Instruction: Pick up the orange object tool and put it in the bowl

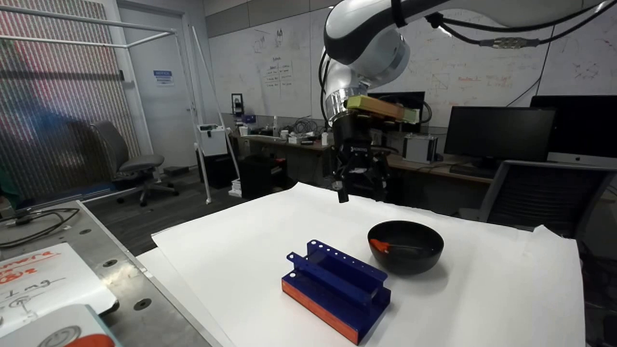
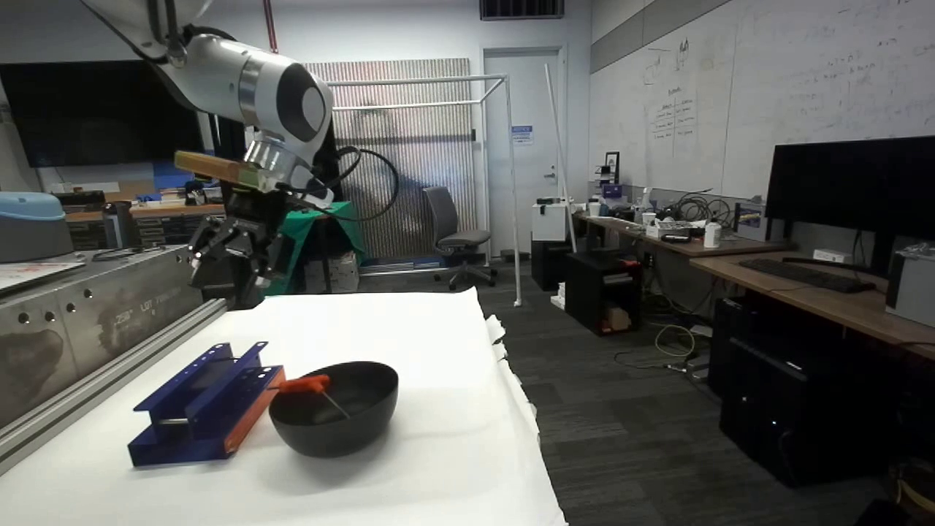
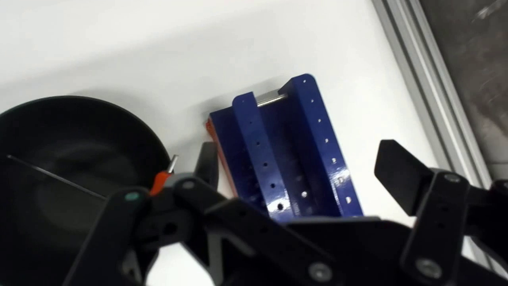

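Whiteboard wall (image 1: 458, 62): scrawled over and smudged, it stood behind a paper-topped table (image 2: 409, 329).
Black fingers (image 3: 403, 176): spread wide across the lower half of the wrist view, pinching nothing; the gripper (image 1: 361, 193) hung above the table, touching nothing on it.
Orange tool (image 2: 303, 384): lay in the black bowl (image 2: 329, 438), low and left of centre in an exterior view, its handle propped at the rim and its thin metal shaft slanting down inside; by that position, the placing looked done.
Likely handling: probably light and stiff, hardly fragile; the slim bare shaft looked the slipperier part.
Best hold: across the middle of the orange handle, had a lift been called for.
Tipping risk: leaning at the rim, with a short metal end jutting just past it in the wrist view, the tool might have come out had the bowl been bumped.
Blue rack (image 1: 337, 282): stood just beside the bowl, below centre in an exterior view, leaving only tight room on the handle's side.
Metal rail (image 2: 109, 380): bounded the table at lower left in an exterior view, a hard edge to avoid.
Bare paper (image 1: 511, 289): ran to the right of the bowl in an exterior view, the roomier way for moving.
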